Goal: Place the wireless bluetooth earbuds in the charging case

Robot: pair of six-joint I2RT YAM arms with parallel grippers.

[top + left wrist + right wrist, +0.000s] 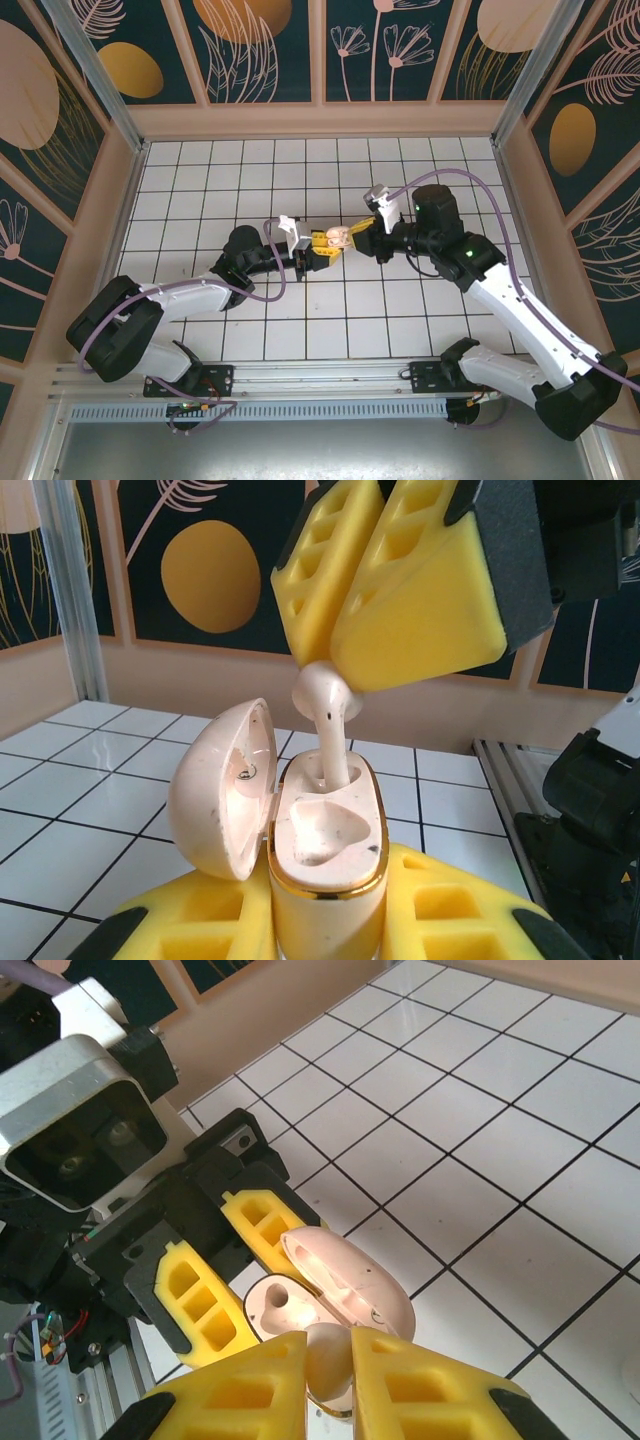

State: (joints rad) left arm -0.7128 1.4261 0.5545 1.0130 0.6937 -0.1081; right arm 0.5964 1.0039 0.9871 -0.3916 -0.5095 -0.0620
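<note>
Since the left gripper (325, 930) is clamped on the charging case (325, 835) from below, holding it upright with the lid (225, 780) flipped open, the right gripper (335, 665) above the case, pinching the earbud (325, 695) by its bulb, gets a straight shot at the far slot (300, 778). Slot wall hides the stem tip, so no idea how deep it sits. Case bottom's cut off too.

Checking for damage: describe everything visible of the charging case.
The charging case is glossy pinkish-beige plastic with dark specks and a gold rim. It sits clamped in the left gripper, its domed lid hinged open sideways. The near recess is empty; the earbud pinched by the right gripper has its stem in the far socket.
</note>
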